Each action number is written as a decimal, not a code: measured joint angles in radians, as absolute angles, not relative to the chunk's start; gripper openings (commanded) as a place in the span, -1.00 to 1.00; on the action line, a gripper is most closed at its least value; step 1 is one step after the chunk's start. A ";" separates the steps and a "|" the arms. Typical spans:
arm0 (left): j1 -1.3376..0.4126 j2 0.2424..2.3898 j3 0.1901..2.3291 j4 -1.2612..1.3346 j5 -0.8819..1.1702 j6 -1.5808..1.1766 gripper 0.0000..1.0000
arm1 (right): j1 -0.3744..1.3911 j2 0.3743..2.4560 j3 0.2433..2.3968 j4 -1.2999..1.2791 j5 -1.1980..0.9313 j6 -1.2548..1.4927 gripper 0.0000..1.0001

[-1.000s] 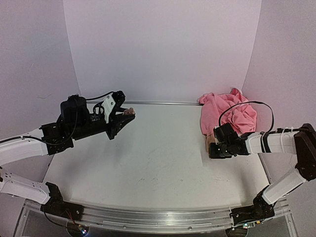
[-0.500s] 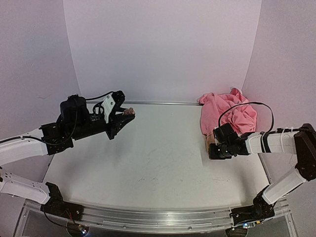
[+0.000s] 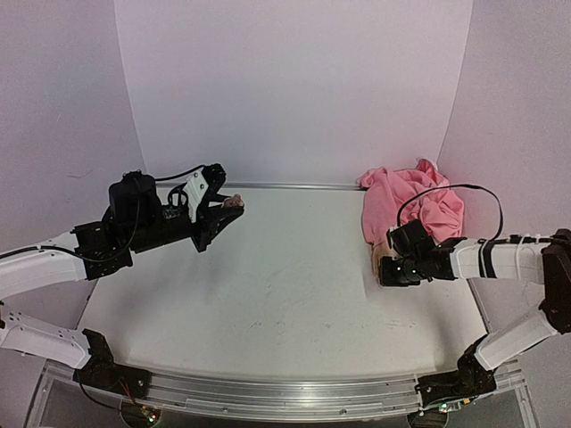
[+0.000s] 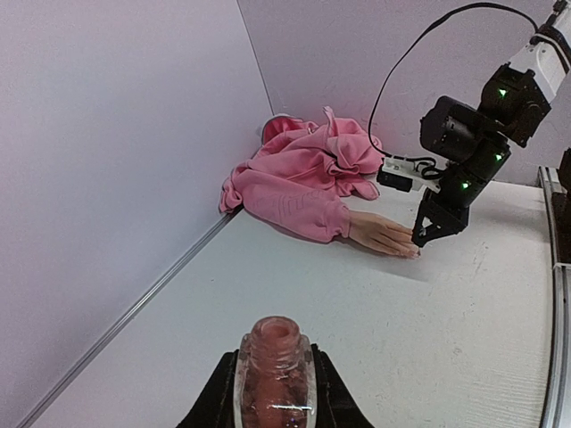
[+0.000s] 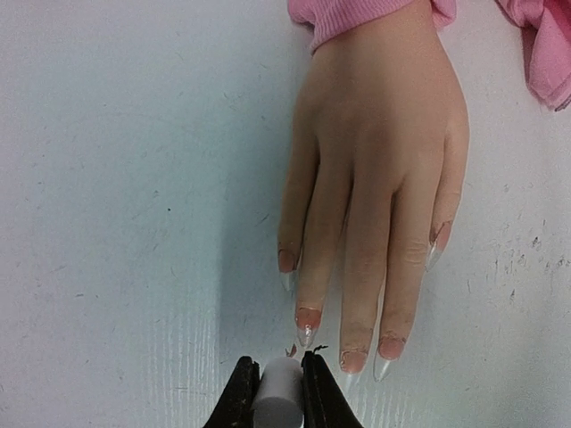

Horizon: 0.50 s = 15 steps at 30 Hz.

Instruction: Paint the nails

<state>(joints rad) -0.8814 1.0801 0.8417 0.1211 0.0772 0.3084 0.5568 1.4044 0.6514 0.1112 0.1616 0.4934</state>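
1. While the left arm hangs above the far-left part of the table [image 3: 268, 294], the left gripper [image 4: 274, 385] pinches a small pinkish polish bottle [image 4: 272, 357], its jaws pressed against both sides of the glass.
2. Bottle sits upright in the left wrist view, neck open and facing up, raised off the table surface.
3. Mannequin hand [image 5: 375, 160] lies flat, palm down, on the right side of the table. It sticks out of a pink sleeve [image 4: 294, 209].
4. Rest of the pink garment is heaped against the far-right corner, where the table meets the walls.
5. Nails [image 5: 306, 319] sit at the ends of the fingers, which point away from the sleeve. They are long and pointed, with pale, clear tips. Pinkish colour shows near the base of several.
6. Right gripper [image 5: 277, 374] is low over the table, just short of the fingertips, and clamped on a white cap [image 5: 278, 392] held between its jaws.
7. Cap end faces the nail of one middle finger and lies just beside it. Whether anything touches that nail cannot be told.
8. A brush on the cap is too small to make out.
9. Grippers are well apart, bare white table between them.
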 measured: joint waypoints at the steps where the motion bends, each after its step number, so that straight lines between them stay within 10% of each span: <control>1: -0.881 1.080 0.842 0.121 0.077 0.308 -1.00 | 0.557 1.394 0.651 0.109 0.162 0.494 -1.00; 15: -0.881 1.080 0.842 0.121 0.077 0.307 -1.00 | 0.555 1.418 0.659 0.120 0.214 0.490 -1.00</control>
